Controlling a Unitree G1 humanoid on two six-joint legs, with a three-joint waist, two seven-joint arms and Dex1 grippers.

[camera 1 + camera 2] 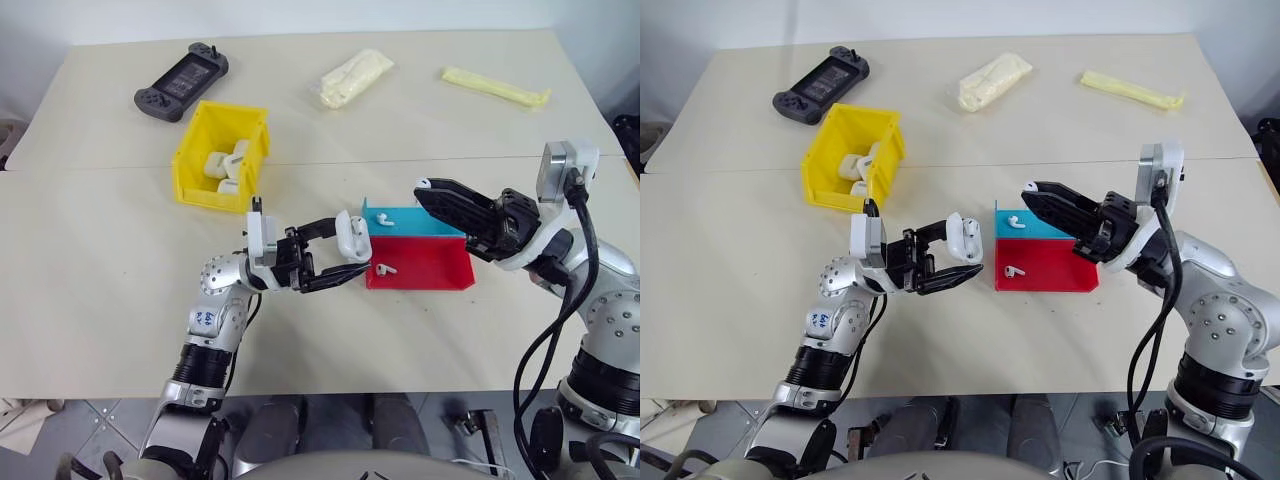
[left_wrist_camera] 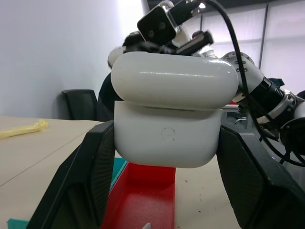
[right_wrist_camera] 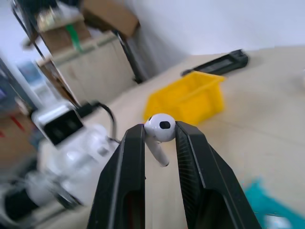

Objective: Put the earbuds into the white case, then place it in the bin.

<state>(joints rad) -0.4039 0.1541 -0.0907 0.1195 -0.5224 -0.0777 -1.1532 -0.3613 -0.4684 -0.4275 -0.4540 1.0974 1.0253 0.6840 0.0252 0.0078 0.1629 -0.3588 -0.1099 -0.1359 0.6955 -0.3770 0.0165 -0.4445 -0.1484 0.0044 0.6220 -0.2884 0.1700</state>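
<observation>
Right pincer (image 3: 159, 136) clamped on one earbud (image 3: 158, 131), raised near the white case (image 1: 352, 236), gripped by the left pincer (image 1: 345, 258) with lid apparently ajar. One earbud already inserted. Still two earbuds in blue tray (image 1: 405, 228) and red tray (image 1: 430, 266); yellow bin (image 1: 190, 160) well apart on the worktop (image 1: 100, 290).

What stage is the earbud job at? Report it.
Done: the left gripper holds the white case, and the right gripper has pinched one earbud. Left: seat it, then put the case into the yellow bin.
</observation>
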